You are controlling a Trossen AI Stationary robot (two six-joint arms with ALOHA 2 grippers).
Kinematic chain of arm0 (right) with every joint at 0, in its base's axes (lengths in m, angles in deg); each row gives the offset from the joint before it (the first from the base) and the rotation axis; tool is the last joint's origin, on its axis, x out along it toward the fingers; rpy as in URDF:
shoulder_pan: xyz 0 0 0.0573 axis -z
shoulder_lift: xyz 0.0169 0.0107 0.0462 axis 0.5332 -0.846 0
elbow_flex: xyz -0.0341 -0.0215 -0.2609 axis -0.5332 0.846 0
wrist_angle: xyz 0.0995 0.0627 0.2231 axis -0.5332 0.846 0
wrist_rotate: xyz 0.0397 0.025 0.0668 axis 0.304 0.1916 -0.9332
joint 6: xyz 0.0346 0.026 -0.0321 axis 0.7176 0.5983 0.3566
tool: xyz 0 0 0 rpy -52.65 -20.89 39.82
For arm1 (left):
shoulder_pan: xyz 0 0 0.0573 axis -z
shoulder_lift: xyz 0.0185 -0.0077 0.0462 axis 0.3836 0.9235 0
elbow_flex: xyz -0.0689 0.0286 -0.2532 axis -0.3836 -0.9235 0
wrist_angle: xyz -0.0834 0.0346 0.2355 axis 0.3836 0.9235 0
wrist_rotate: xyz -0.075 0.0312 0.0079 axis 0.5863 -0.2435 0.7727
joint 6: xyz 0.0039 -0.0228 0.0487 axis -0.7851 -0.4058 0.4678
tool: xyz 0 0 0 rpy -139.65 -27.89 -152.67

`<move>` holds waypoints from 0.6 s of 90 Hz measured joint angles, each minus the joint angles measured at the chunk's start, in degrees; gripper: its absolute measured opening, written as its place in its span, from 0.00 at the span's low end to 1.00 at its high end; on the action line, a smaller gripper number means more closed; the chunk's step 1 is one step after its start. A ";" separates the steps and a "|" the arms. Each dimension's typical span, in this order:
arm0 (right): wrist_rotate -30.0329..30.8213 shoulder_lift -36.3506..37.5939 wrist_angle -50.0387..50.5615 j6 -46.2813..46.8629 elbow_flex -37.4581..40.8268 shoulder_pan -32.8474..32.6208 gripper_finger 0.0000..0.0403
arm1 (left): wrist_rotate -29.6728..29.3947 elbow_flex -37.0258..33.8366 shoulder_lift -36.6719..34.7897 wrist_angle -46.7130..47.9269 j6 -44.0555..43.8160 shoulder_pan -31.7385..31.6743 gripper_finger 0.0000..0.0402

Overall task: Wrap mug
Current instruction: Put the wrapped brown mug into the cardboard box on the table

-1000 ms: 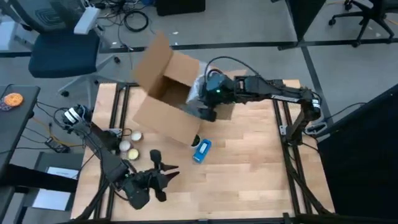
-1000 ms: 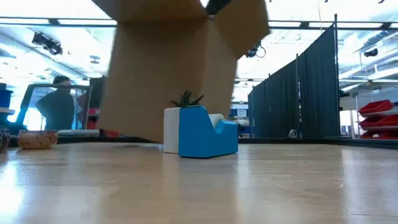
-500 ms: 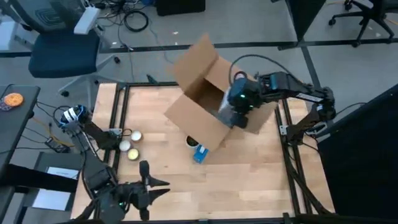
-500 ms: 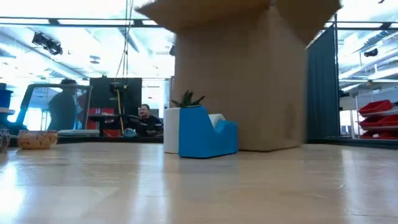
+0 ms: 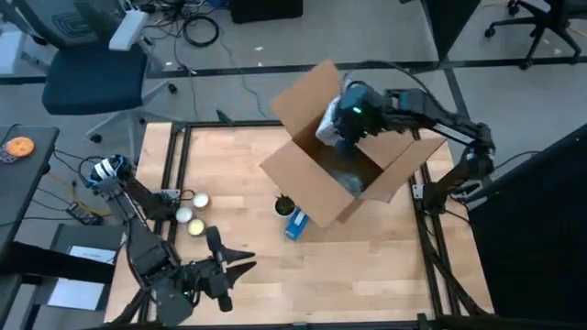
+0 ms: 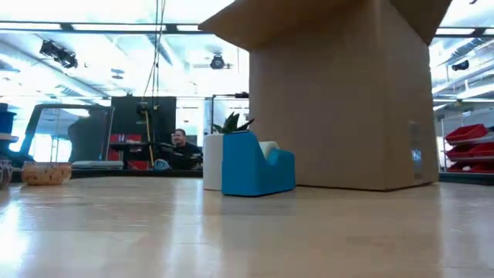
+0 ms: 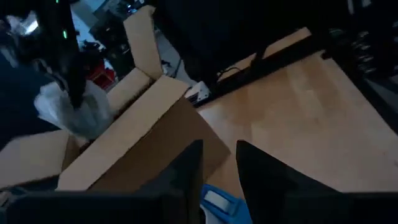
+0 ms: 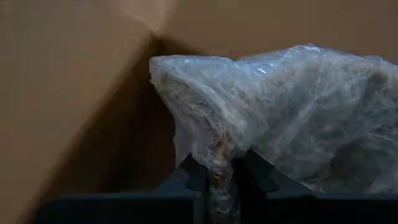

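The wooden table (image 5: 367,257) lay mostly bare — open box (image 5: 353,170) at its far right edge. The right gripper (image 8: 216,177) pinched bubble wrap (image 8: 280,106) above the box; the left gripper (image 5: 229,266) waited near-left, fingers apart.

You have a wooden table (image 5: 367,266) with a blue tape dispenser (image 5: 296,223) near its centre. At nine o'clock, close to the table's edge, sit three small round objects (image 5: 184,215), pale white and yellow. Off the table at eleven o'clock stands a dark office chair (image 5: 87,78), and at twelve o'clock cables (image 5: 197,27) are coiled on the floor. Farther out at nine o'clock an orange disc (image 5: 16,146) lies on a dark side desk. From table height you see a seated person (image 6: 179,147) in the room behind, with red bins (image 6: 467,135) at three o'clock.
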 joint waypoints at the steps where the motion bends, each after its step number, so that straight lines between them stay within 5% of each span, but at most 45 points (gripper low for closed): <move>1: -0.64 -0.47 0.39 -0.12 0.00 0.49 0.04 | 0.00 0.00 0.00 0.02 -0.07 -0.08 0.21; 24: -12.18 -11.64 2.91 -2.45 0.02 5.39 0.04 | 0.04 0.00 0.00 0.10 -1.39 -0.45 0.21; 54: -11.04 -20.66 2.62 -3.60 0.15 7.17 0.12 | 0.22 0.00 0.00 0.33 -4.64 -0.07 0.21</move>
